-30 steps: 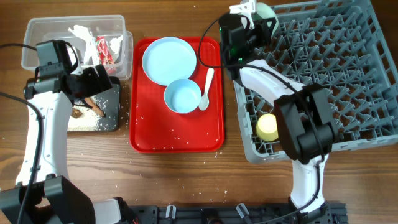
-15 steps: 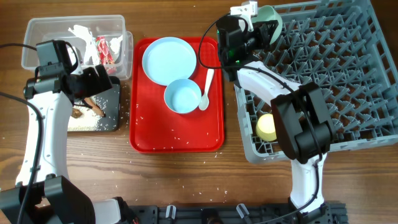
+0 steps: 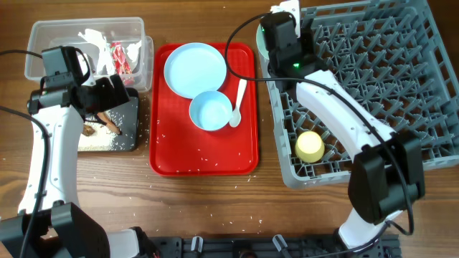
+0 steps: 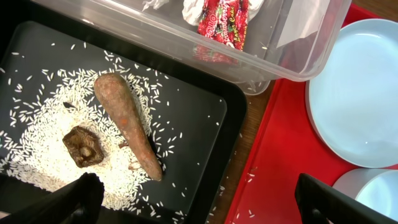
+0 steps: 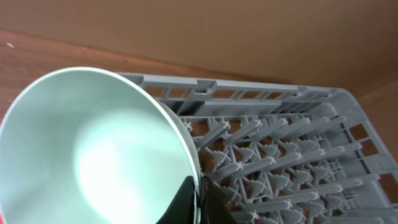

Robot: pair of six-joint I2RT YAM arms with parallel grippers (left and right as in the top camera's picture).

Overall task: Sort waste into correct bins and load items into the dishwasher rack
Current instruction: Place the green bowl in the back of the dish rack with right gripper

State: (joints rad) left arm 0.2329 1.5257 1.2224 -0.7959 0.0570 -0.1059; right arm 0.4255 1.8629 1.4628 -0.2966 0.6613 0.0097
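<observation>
My right gripper [image 5: 199, 194] is shut on the rim of the pale teal bowl [image 5: 93, 149] and holds it on edge at the back left corner of the grey dishwasher rack [image 5: 292, 155]. From overhead, the bowl [image 3: 261, 37] shows only as a sliver beside the gripper [image 3: 281, 34]. The yellow cup [image 3: 310, 146] lies in the rack [image 3: 387, 86]. My left gripper [image 4: 205, 208] is open and empty above the black tray [image 4: 199, 118], which holds rice crumbs [image 4: 43, 143], the brown stick [image 4: 127, 124] and the brown lump [image 4: 82, 146]. The wrapper [image 4: 224, 18] lies in the clear tub [image 4: 292, 43].
A flat red serving tray [image 3: 204, 154] sits between the bins and the rack. It holds the round pale plate [image 3: 195, 69], the small pale blue bowl [image 3: 210, 110] and the white spoon [image 3: 238, 102]. Rice grains are scattered on the red tray and on the table beside the black tray.
My right gripper has swung the teal bowl left, from over the rack's back row to its back left corner. The right arm has straightened out. The left arm has not moved.
</observation>
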